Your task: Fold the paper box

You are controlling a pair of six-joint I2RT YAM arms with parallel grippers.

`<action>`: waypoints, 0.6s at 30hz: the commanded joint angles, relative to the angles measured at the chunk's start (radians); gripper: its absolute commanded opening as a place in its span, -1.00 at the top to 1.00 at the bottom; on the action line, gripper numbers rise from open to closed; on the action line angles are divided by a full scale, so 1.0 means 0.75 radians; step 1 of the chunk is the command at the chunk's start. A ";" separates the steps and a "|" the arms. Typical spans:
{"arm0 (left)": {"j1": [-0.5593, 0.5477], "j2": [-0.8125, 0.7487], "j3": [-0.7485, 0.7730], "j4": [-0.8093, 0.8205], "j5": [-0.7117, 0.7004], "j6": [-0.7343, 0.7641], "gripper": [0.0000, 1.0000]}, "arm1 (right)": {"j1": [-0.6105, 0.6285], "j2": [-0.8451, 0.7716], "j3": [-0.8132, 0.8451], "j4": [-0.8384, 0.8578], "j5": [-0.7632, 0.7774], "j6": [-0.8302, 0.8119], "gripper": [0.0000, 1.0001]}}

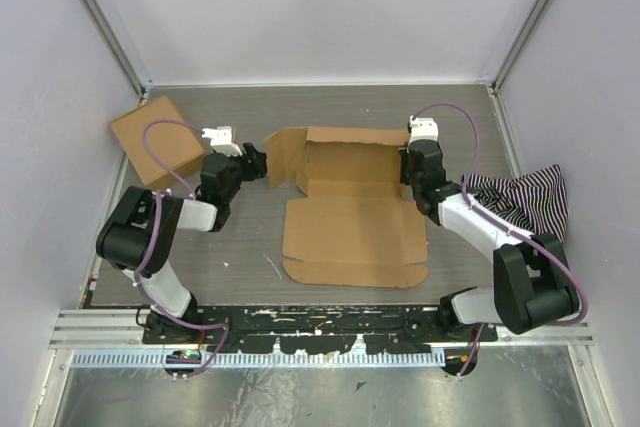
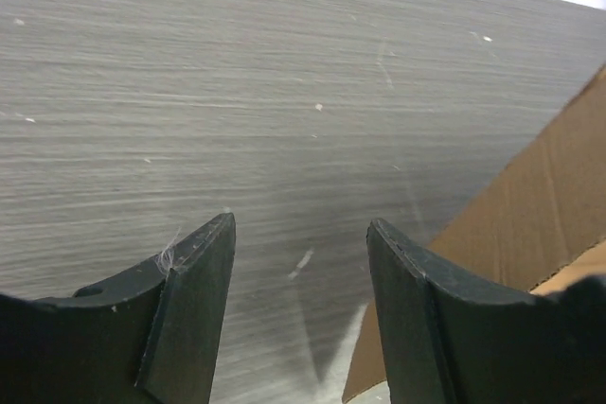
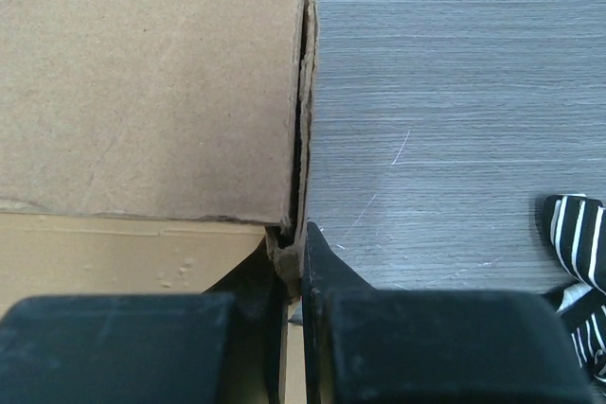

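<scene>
A squarish brown carton (image 1: 155,142) sits far left on the grey table (image 1: 250,247), a striped cloth (image 1: 530,197) crumpled far right.

The top external camera sat high above and behind the 2 arm bases. It faced down and forward, far enough back to take in the whole surface (image 1: 340,112) and both arms. The left wrist camera rode just behind the left end effector (image 2: 301,234), low and very near. It looked at a shallow angle across the surface, with a slice of the paper box (image 2: 530,205) at its right edge. The right wrist camera looked steeply down past the right end effector (image 3: 295,251), close on the box's wall. All 3 views shared the box; the top and right wrist views also shared the striped cloth (image 1: 525,197).
</scene>
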 commanded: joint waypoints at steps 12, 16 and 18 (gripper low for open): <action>-0.045 -0.078 -0.125 0.316 0.448 -0.233 -0.24 | -0.008 0.020 0.049 -0.036 -0.066 -0.006 0.97; -0.097 -0.070 -0.121 0.309 0.474 -0.231 -0.22 | -0.009 0.014 0.055 -0.044 -0.076 -0.003 0.97; -0.118 -0.079 -0.124 0.304 0.477 -0.233 -0.21 | -0.009 0.012 0.058 -0.049 -0.077 -0.002 0.97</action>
